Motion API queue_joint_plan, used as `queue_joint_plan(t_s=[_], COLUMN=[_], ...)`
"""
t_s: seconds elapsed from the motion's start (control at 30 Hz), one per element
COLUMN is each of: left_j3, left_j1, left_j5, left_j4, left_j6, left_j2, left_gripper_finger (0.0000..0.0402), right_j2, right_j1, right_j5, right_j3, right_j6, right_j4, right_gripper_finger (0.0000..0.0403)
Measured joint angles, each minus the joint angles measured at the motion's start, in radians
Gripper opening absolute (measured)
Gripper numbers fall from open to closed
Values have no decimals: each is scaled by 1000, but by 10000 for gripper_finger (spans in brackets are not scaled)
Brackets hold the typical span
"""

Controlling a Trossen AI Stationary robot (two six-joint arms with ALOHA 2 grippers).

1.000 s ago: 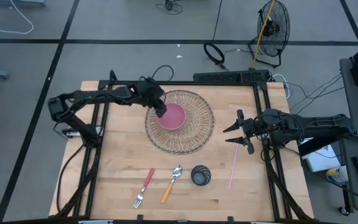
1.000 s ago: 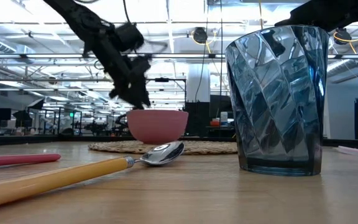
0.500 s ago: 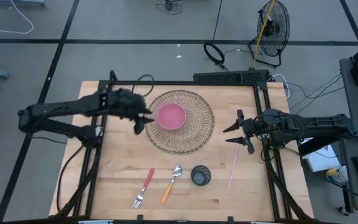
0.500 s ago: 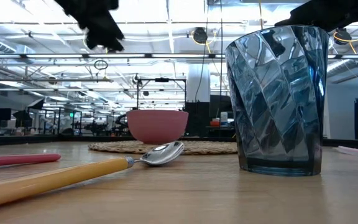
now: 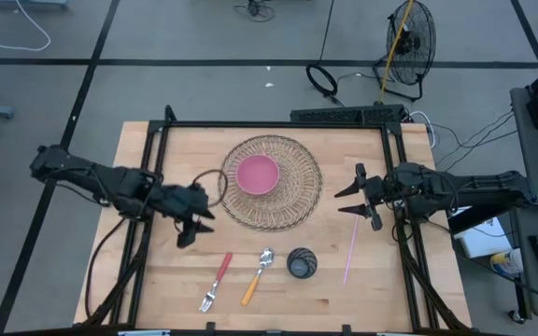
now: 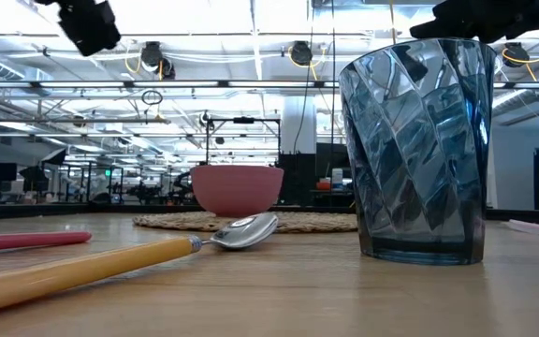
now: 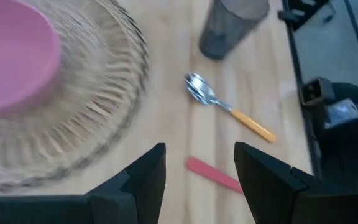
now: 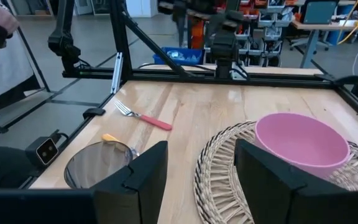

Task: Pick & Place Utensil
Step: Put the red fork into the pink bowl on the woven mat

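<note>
1. The left gripper (image 5: 192,227) has moved. A moment ago it was over the pink bowl (image 5: 258,174). Now it is away from the bowl, out at about 8 o'clock from it, past the edge of the woven mat (image 5: 299,198).
2. The left gripper's fingers are spread apart and hold nothing. Its own camera looks between them and sees the fork's red handle on the table (image 5: 148,271) there.
3. The fork with the red handle (image 5: 217,280) lies flat on the table, at about 5 o'clock from the left gripper and close to it. It is the nearest utensil to that gripper.
4. The spoon with the yellow handle (image 5: 256,276) lies just beside the fork, at 3 o'clock from it. The dark blue glass (image 5: 302,262) stands past the spoon, on the same side.
5. The pink bowl sits on the mat, and no utensil can be seen in it.
6. So I think the left arm is heading for a utensil, most likely the fork. No utensil has been picked up yet.
7. The right gripper (image 5: 354,196) waits at 3 o'clock from the mat. Its fingers are spread apart and hold nothing.
</note>
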Motion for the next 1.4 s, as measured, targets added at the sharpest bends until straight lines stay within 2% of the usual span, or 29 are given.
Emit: queue_joint_plan(t_s=[0.23,0.4,0.6,0.83,1.03,1.27,1.4], left_j3=[-6,-6,-6,-6,-6,-6,-6], left_j1=[-104,-172,-262,-371,-421,-433,-407], left_j5=[12,-3,-123,-240,-329,-255,-167], left_j4=[0,-2,-9,-9,-4,67,119], left_j6=[-152,-206,-250,-387,-524,-472,-576], left_j2=[74,130,169,210,282,423,472], left_gripper_finger=[195,195,195,195,195,195,195], right_j2=[39,77,159,169,168,169,169], right_j1=[0,1,47,93,98,98,98], right_j5=[-1,-4,-132,-72,-74,-75,-75], right_j3=[0,0,0,0,0,0,0], right_j6=[2,-1,-41,-118,-126,-104,-102], right_j4=[67,110,323,334,314,222,200], right_gripper_finger=[176,176,176,176,176,176,176])
